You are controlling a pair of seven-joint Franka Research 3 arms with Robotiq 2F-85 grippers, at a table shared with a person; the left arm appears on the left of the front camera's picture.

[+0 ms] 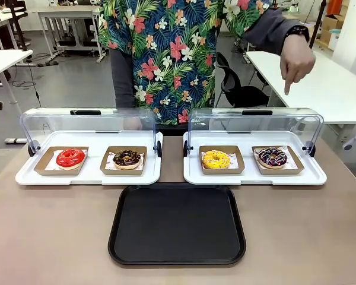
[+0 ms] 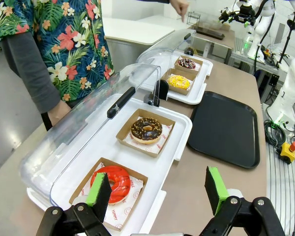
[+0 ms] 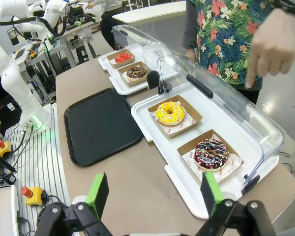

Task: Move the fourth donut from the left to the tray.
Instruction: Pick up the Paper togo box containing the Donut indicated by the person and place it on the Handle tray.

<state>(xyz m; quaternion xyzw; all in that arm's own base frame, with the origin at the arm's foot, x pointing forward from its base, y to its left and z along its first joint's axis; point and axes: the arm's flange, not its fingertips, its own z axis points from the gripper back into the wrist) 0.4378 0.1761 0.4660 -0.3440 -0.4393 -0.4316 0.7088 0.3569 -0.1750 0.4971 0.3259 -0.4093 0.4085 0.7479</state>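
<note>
The fourth donut (image 1: 273,157) is dark chocolate with white drizzle and coloured sprinkles. It lies in a brown cardboard holder at the right end of the right white display tray, also seen as the donut (image 3: 211,153) and far off as the donut (image 2: 187,63). The black tray (image 1: 177,224) lies empty in front of both displays, seen too as the tray (image 3: 101,125) and the tray (image 2: 225,129). My left gripper (image 2: 158,189) hangs open above the table's left end, near the red donut. My right gripper (image 3: 154,191) is open above the right end, short of the fourth donut. A person's hand (image 1: 296,61) points down above it.
From the left lie a red donut (image 1: 70,158), a chocolate donut with crumbs (image 1: 127,158) and a yellow donut (image 1: 216,159). Both white display trays (image 1: 89,175) have clear lids (image 1: 255,127) swung up behind them. The person stands at the far side.
</note>
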